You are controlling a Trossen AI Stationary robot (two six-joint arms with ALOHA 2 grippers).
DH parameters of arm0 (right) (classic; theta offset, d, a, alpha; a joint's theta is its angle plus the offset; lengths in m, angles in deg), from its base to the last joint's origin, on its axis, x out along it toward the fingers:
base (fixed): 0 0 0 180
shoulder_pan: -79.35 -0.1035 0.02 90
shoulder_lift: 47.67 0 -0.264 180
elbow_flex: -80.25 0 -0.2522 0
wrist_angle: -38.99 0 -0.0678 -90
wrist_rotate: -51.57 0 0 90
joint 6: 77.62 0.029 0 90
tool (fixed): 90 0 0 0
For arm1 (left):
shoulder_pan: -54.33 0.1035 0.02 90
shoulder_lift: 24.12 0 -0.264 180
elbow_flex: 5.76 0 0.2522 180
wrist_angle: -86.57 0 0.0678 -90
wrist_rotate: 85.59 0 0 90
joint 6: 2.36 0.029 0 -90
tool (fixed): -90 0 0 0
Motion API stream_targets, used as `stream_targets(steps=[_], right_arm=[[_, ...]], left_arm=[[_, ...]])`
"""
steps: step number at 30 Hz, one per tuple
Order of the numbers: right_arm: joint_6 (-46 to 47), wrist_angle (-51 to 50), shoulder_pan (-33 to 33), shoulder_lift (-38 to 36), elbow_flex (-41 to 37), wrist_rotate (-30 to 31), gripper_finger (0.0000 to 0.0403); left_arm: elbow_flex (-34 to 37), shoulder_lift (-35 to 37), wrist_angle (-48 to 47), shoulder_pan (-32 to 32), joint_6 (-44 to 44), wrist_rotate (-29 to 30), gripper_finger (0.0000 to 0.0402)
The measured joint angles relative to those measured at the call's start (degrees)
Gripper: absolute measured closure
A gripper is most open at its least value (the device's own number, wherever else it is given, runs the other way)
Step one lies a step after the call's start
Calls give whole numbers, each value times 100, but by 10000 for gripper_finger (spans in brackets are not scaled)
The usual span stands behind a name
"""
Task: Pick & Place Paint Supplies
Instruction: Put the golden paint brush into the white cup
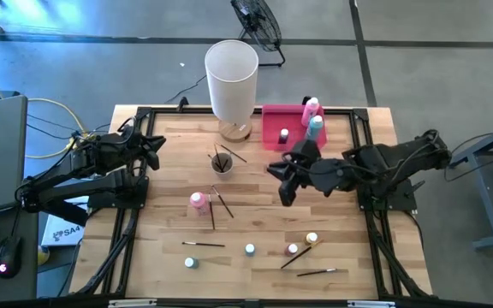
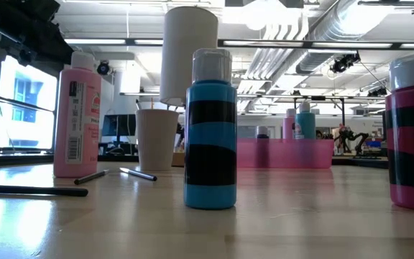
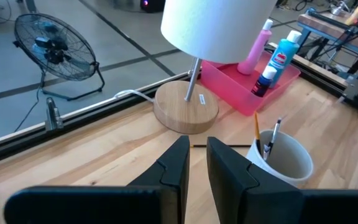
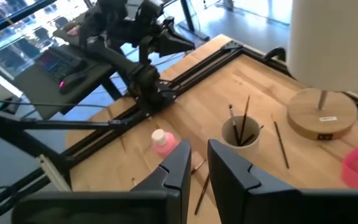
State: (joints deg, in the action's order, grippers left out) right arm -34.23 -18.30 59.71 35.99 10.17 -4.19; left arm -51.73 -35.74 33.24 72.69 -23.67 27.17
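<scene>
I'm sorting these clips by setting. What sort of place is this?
Probably an open lab or workshop: a wooden table in a dark frame on a concrete floor, a floor fan nearby, and exposed ceiling ducts with strip lights over distant benches.
</scene>
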Motion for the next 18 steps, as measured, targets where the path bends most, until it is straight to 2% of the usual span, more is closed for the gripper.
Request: stream_targets(steps=[3,8,18], right_arm=[[-39,-4,3,0,0,-320,355],[-746,-8,26,2,0,-906,355],[-1904,-7,158,2,0,-866,355]], left_arm=[[0,0,0,0,-66,-11,348],[0,0,0,1,-447,-13,348],[0,0,0,-1,-622,-17,348]])
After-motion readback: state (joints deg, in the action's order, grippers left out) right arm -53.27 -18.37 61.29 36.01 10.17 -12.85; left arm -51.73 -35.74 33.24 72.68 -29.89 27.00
